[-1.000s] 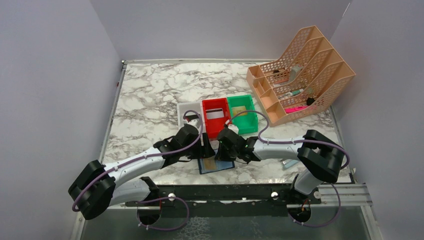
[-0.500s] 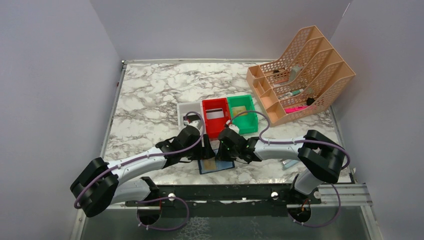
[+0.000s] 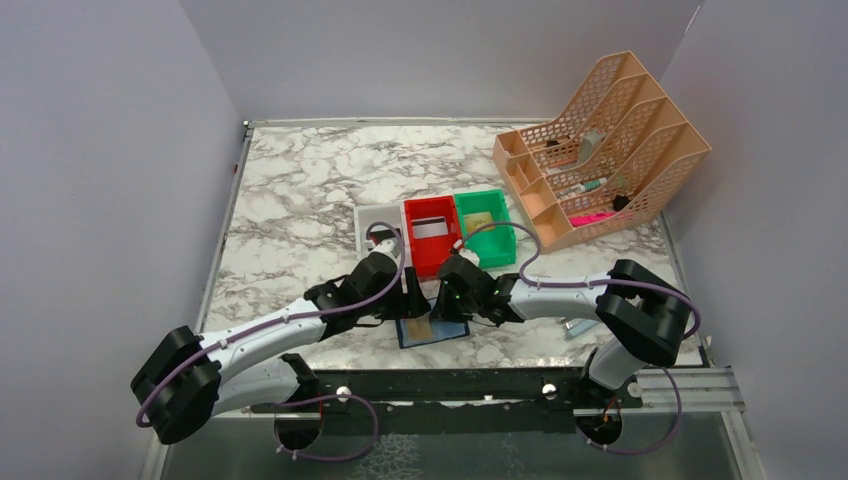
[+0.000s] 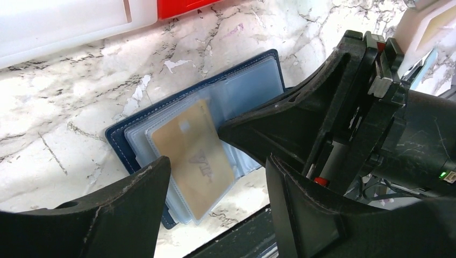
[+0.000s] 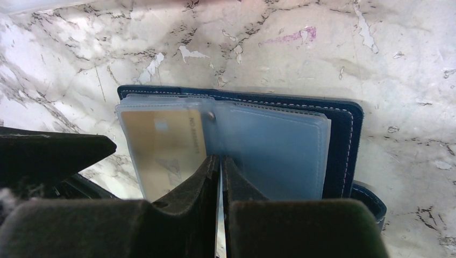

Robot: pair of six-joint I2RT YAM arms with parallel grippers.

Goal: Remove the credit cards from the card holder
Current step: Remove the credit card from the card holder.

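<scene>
The gold card (image 4: pixel 193 156) lies lengthwise just ahead, between the part-open left fingers (image 4: pixel 107 215); the closed right fingers (image 5: pixel 188 204) pin the card holder (image 5: pixel 344 134).

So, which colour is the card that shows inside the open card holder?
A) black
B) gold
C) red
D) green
B: a gold card lies inside the open card holder, and no card of another colour shows there.

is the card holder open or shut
Open: the card holder lies spread flat, clear sleeves exposed, a gold card inside one.
</scene>
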